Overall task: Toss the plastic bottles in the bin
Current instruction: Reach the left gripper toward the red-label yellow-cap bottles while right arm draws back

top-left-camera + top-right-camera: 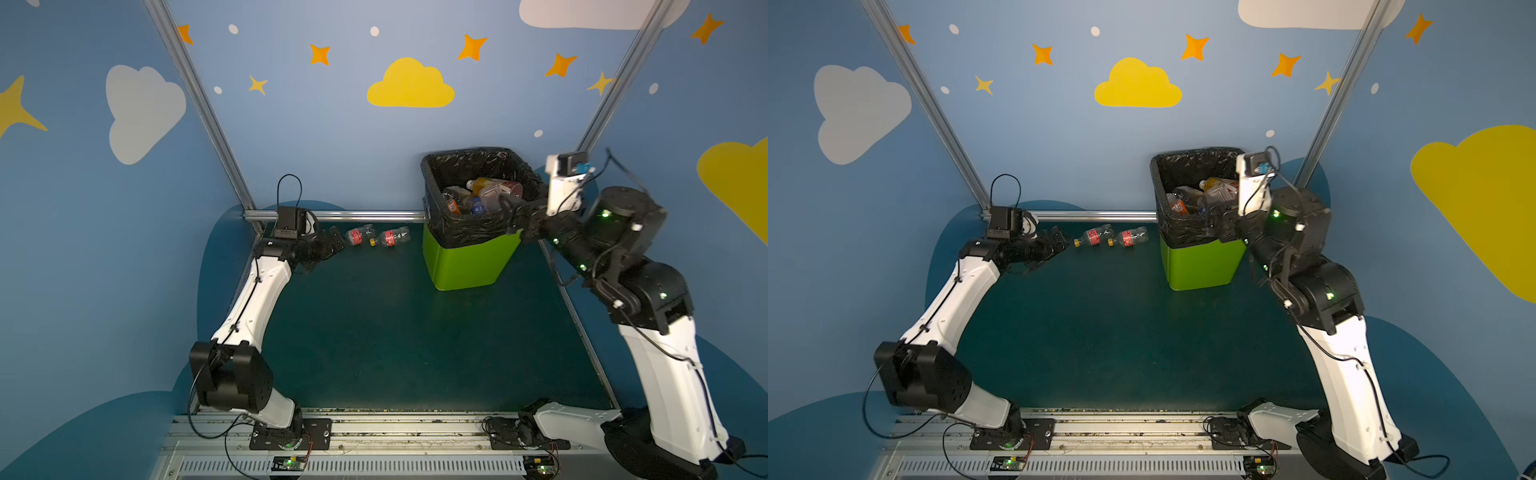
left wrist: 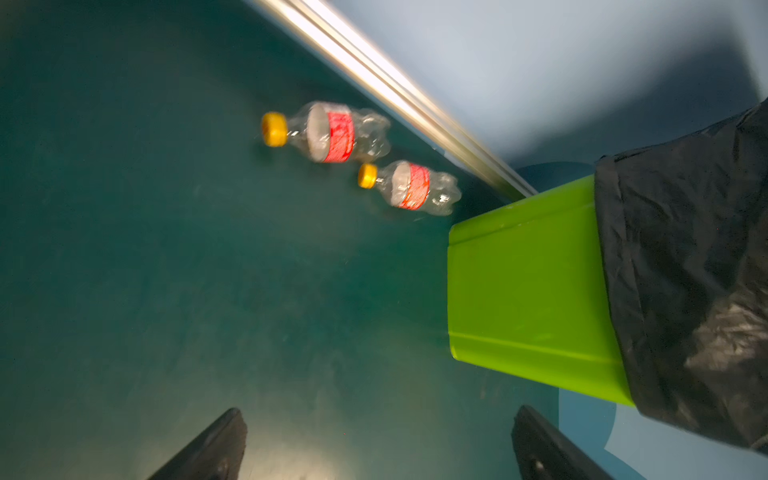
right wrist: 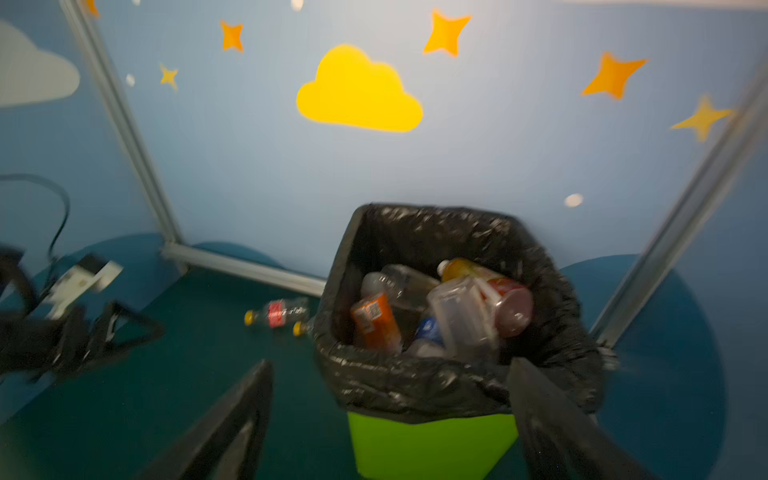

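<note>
Two clear plastic bottles with red labels and yellow caps lie on the dark green floor by the back rail, one (image 1: 359,235) (image 2: 332,133) to the left of its twin (image 1: 392,237) (image 2: 415,187). My left gripper (image 1: 334,245) (image 2: 378,411) hovers just left of them, open and empty. The lime-green bin (image 1: 469,262) (image 3: 432,444) with its black bag stands at the back right. It holds several bottles (image 1: 486,195) (image 3: 440,311). My right gripper (image 1: 509,216) (image 3: 388,363) is at the bin's near right rim, open, with nothing between its fingers.
An aluminium rail (image 1: 345,216) runs along the foot of the back wall, right behind the two bottles. Slanted frame posts (image 1: 199,104) rise at both back corners. Blue walls close in the floor on three sides. The arms' base rail (image 1: 374,432) runs along the front.
</note>
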Robot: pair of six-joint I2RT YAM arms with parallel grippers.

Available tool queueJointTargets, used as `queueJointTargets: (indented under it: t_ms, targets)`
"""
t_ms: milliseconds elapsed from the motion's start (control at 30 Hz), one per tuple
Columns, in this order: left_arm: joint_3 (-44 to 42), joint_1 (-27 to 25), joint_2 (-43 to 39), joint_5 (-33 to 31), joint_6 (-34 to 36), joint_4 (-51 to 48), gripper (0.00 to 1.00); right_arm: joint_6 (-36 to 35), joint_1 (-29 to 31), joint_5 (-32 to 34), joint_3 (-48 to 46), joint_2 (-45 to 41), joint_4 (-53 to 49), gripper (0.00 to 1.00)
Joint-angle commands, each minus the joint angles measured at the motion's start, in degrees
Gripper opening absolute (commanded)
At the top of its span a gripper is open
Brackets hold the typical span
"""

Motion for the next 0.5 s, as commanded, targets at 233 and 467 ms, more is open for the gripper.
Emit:
queueJointTargets:
  t_ms: [233, 467]
  targets:
    - [22.3, -1.0, 21.2, -3.1, 16.0, -5.2, 0.99, 8.2, 0.6, -19.9, -14.7, -2.8, -4.1, 0.77]
    - [37.8, -0.9, 34.9, -5.3, 24.2, -8.6, 1.0, 11.6, 1.1, -22.8, -21.7, -1.3, -1.8, 0.76]
